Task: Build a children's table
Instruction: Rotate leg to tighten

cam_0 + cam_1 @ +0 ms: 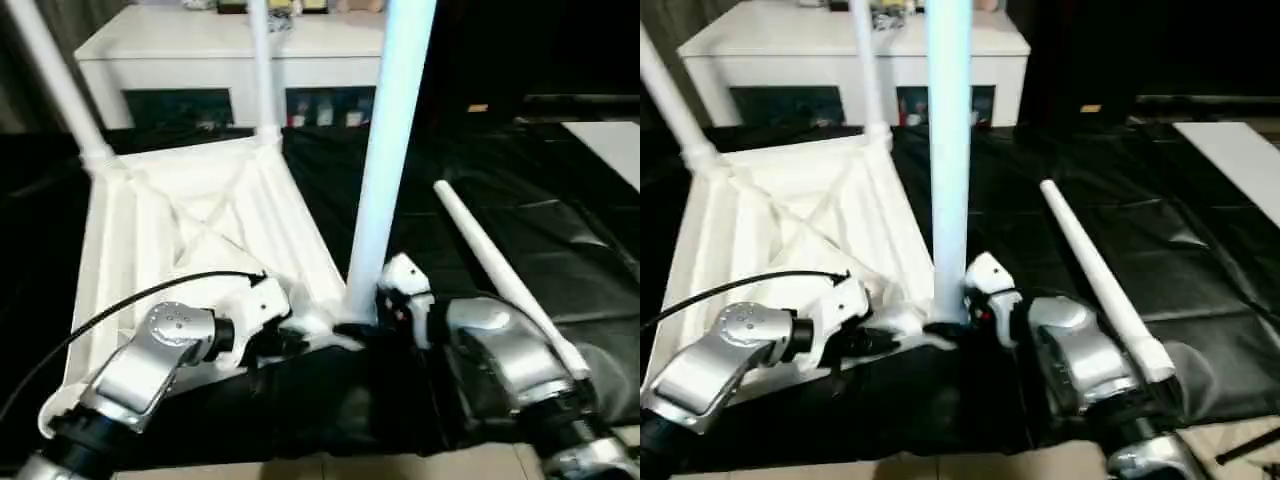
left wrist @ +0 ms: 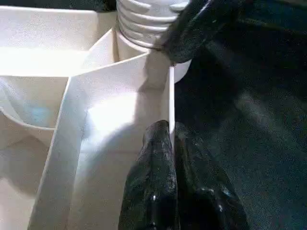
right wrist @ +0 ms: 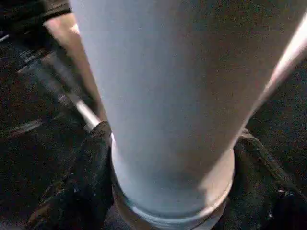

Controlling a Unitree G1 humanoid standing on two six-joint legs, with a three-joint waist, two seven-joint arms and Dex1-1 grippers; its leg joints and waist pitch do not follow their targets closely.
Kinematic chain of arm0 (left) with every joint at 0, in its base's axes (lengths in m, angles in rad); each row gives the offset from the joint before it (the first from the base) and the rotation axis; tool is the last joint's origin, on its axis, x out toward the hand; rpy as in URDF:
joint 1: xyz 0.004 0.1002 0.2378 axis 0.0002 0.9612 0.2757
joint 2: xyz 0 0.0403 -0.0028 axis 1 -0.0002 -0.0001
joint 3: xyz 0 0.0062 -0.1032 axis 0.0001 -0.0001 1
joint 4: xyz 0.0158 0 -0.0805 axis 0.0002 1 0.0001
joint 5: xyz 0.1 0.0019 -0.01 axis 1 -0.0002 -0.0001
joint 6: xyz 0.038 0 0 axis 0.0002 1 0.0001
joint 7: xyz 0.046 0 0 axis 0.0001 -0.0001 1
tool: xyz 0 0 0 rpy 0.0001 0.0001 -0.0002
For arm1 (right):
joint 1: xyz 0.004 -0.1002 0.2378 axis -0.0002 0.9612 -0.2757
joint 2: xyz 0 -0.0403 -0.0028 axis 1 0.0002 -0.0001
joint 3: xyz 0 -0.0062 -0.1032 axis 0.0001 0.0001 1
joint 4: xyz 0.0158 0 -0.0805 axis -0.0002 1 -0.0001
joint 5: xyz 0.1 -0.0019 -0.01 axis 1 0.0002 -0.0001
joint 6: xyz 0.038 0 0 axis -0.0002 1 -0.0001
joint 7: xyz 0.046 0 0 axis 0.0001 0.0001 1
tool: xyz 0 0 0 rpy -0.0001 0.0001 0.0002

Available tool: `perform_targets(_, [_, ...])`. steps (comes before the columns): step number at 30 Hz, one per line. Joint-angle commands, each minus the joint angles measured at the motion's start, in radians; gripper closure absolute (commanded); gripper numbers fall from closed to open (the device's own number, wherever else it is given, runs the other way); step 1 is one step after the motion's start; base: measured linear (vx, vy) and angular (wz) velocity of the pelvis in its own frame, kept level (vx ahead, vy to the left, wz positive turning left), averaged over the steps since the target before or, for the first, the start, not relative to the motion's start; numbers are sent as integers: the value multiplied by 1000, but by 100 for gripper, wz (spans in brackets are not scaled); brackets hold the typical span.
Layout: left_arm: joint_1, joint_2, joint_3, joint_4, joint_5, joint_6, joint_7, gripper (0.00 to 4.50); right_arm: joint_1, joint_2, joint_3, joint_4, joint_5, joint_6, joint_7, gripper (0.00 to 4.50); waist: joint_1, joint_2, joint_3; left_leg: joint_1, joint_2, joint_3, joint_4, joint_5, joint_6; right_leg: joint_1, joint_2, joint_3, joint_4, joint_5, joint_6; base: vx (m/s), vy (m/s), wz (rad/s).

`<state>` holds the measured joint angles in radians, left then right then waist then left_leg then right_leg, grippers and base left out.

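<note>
The white tabletop point(image 1: 200, 220) lies upside down on black cloth, ribbed underside up. Two legs point(image 1: 60, 80) point(image 1: 262, 70) stand in its far corner sockets. A third leg point(image 1: 385, 150) stands upright at the near right corner. My right gripper point(image 3: 172, 158) has closed around its base, one black finger point(image 3: 91, 172) against each side. My left gripper point(image 2: 168, 129) is shut on the tabletop's thin rim wall point(image 2: 171, 96), just beside that corner socket. A fourth leg point(image 1: 500, 270) lies loose on the cloth, to the right of my right forearm.
A white cabinet point(image 1: 200, 50) with glass doors stands behind the tabletop. A flat white board point(image 1: 615, 145) lies at the far right. Black cloth point(image 1: 560, 210) covers the work surface; pale floor point(image 1: 330, 468) shows at the near edge.
</note>
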<state>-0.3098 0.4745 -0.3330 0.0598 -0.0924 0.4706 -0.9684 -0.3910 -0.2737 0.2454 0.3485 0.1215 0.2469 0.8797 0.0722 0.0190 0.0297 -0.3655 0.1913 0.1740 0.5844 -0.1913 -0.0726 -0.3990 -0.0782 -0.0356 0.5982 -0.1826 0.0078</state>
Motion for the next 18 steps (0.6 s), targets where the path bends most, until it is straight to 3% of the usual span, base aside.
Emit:
perform_targets(1, [-26, -82, -13, 77, 26, 20, 111, 450, -24, 75, -26, 107, -46, 40, -208, 174, -8, 3, -36, 14, 29, -7, -85, -315, -28, 31, -48, 31, -76, -285, -194, 0, 0, 0])
perform_targets(2, [-26, -82, -13, 77, 26, 20, 111, 450, -24, 75, -26, 107, -46, 40, -208, 175, -11, 4, -35, 14, 26, -8, -85, -329, -35, 30, -49, 31, -76, -317, -187, 0, 0, 0])
perform_targets(3, [-53, -139, 9, 132, 47, 42, 207, 450, -42, 135, -61, 166, -62, 53, -357, 175, -17, 3, -35, 14, 26, -14, -87, -356, -47, 32, -52, 30, -82, -381, -168, 0, 0, 0])
perform_targets(5, [-79, -189, 32, 176, 56, 61, 289, 450, -58, 177, -82, 214, -76, 53, -466, 175, -25, 0, -29, 16, 22, -17, -89, -390, -57, 27, -54, 26, -94, -484, -128, -54, -2, -6])
perform_targets(6, [-92, -216, 44, 198, 61, 74, 332, 450, -67, 199, -92, 240, -84, 49, -523, 175, -27, -7, -33, 27, 14, -20, -72, -375, -35, 15, -68, 22, -114, -694, -36, 0, 0, 0])
perform_targets(7, [-108, -242, 58, 226, 69, 81, 382, 450, -79, 222, -102, 270, -84, 43, -569, 175, -30, 0, -32, 11, 14, -26, -86, -384, -43, 27, -58, 13, -115, -650, -46, 0, 0, 0])
perform_targets(8, [-119, -259, 67, 245, 75, 83, 414, 450, -88, 238, -110, 291, -85, 38, -598, 175, -33, -1, -29, 11, 16, -27, -90, -403, -44, 25, -57, 12, -115, -639, -45, 0, 0, 0])
perform_targets(9, [-137, -286, 80, 281, 85, 76, 469, 450, -107, 269, -130, 329, -80, 24, -660, 175, -35, -1, -30, 25, 16, -26, -87, -443, -44, 11, -55, 11, -120, -632, -48, 0, 0, 0])
perform_targets(10, [-163, -323, 92, 330, 94, 59, 525, 450, -137, 311, -146, 384, -81, -4, -736, 175, -37, -2, -31, 30, 13, -27, -87, -463, -40, 7, -54, 10, -120, -620, -55, 0, 0, 0])
perform_targets(12, [-174, -337, 93, 354, 102, 48, 543, 450, -155, 333, -147, 411, -87, -25, -766, 175, -39, -2, -33, 27, 13, -30, -91, -472, -34, 11, -55, 9, -119, -598, -57, 0, 0, 0])
perform_targets(15, [-180, -344, 94, 370, 109, 27, 548, 450, -176, 358, -153, 431, -85, -58, -758, 175, -37, 1, -37, 17, 17, -29, -100, -439, -16, 23, -56, 13, -111, -484, -82, 0, 0, 0])
perform_targets(17, [-182, -340, 88, 372, 118, 10, 541, 450, -183, 373, -163, 432, -65, -95, -713, 105, -36, -1, -36, 17, 17, -24, -99, -436, -8, 20, -57, 18, -111, -467, -94, 0, 0, 0])
perform_targets(18, [-179, -335, 86, 366, 117, 9, 533, 450, -182, 372, -165, 425, -58, -107, -697, 105, -35, -3, -37, 16, 17, -23, -98, -424, -1, 21, -59, 19, -109, -463, -99, 0, 0, 0])
